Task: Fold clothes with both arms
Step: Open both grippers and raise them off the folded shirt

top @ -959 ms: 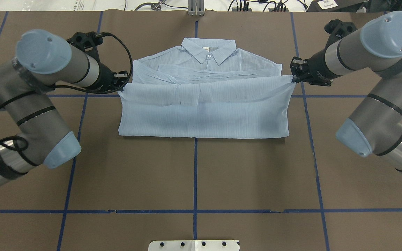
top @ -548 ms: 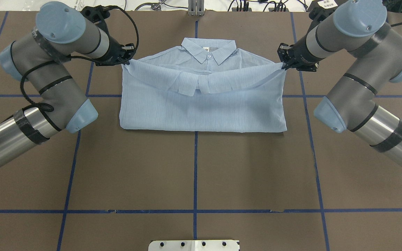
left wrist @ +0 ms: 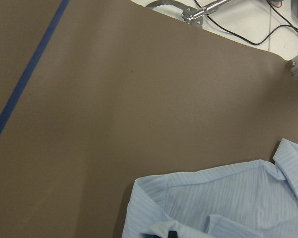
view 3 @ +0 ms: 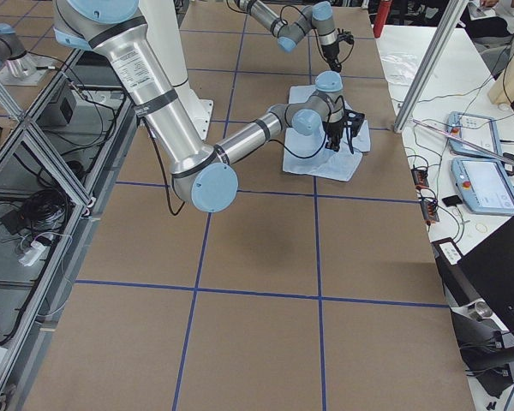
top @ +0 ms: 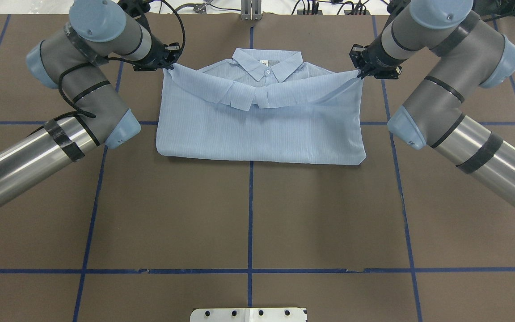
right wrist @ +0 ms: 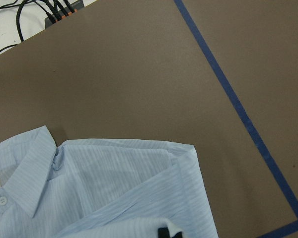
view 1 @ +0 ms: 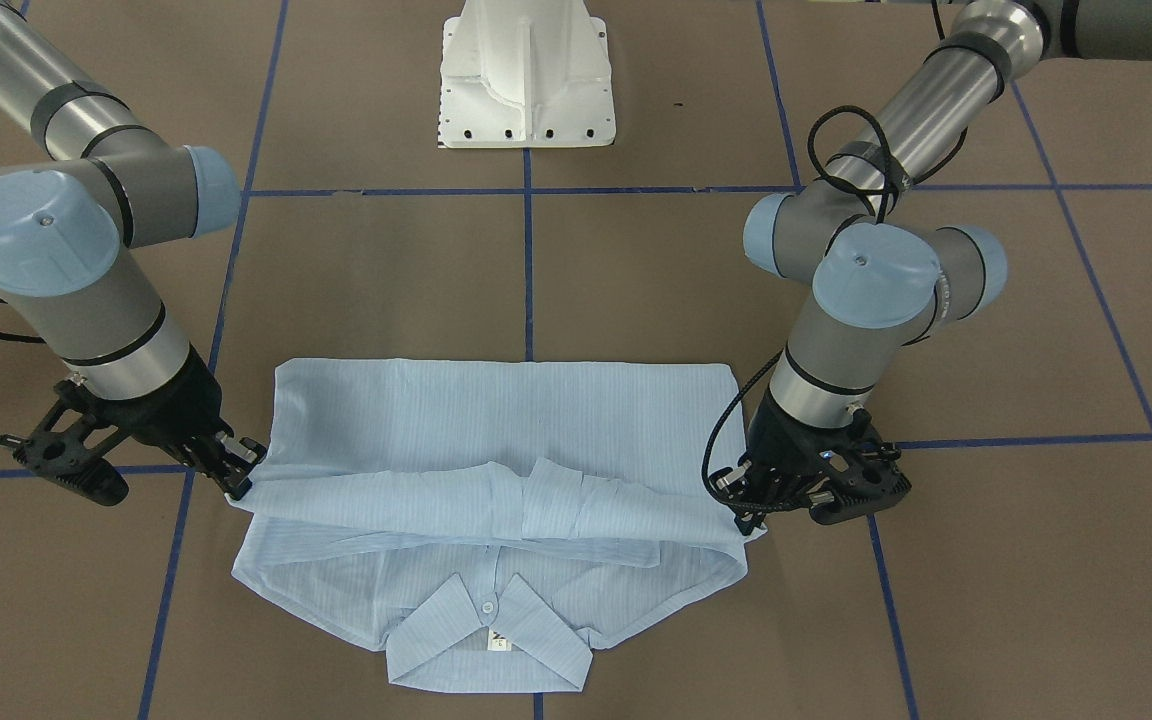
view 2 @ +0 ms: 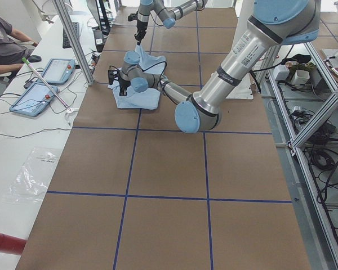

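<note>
The shirt point(top: 262, 129) lay on the brown tabletop point(top: 248, 214), on the side far from the robot's base, with its neck pointing away from the base. Its lower half was doubled over the chest, with the fold line nearest the robot. The left arm point(top: 83, 85) and right arm point(top: 441, 89) flanked it. Each arm's jaws were pinched tight on one corner of the turned-over layer, just beside a shoulder. The collar point(top: 266, 62) lay uncovered, showing a small white button point(top: 268, 71) and a white label point(view 1: 497, 641).
</note>
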Tool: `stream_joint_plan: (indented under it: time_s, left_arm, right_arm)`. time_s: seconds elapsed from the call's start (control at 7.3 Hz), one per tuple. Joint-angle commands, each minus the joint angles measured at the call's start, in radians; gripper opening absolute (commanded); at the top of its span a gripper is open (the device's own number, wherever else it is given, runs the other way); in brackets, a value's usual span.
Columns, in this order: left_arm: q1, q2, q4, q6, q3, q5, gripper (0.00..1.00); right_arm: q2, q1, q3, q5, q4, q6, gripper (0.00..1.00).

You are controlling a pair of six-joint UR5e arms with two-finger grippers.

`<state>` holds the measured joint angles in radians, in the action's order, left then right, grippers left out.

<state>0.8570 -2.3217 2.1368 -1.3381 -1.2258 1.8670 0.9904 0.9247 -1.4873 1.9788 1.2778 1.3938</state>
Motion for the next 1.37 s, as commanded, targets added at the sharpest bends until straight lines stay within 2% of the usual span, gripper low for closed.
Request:
stream_joint_plan:
  time_s: [0.0,0.27,0.41,0.55,0.96,1.1,1.23]
  left_arm:
    - [-0.001,-0.036,0.043,-0.001,0.078,-0.002,0.00]
    - [-0.003,-0.038,0.072,0.000,0.115,-0.003,0.00]
    - [-0.004,-0.036,0.077,0.000,0.114,-0.008,0.99]
    - [-0.004,-0.039,0.081,-0.022,0.115,-0.014,1.00]
    - [-0.001,-0.027,0.083,-0.027,0.111,-0.012,1.00]
    - [-0.001,-0.024,0.075,-0.029,0.091,-0.012,1.00]
    - [0.000,-0.022,0.069,-0.035,0.066,-0.012,1.00]
  right_arm:
    - [-0.024,0.000,0.062,0.000,0.000,-0.015,0.00]
    - [-0.035,0.000,0.094,-0.001,0.000,-0.024,0.00]
    - [-0.035,0.002,0.096,-0.001,-0.002,-0.024,0.61]
    - [-0.035,-0.006,0.097,-0.014,-0.002,-0.027,1.00]
    - [-0.023,-0.003,0.102,-0.003,-0.002,-0.116,1.00]
    - [-0.006,-0.019,0.082,-0.002,-0.003,-0.121,1.00]
    - [0.038,-0.080,0.020,-0.005,-0.005,-0.127,1.00]
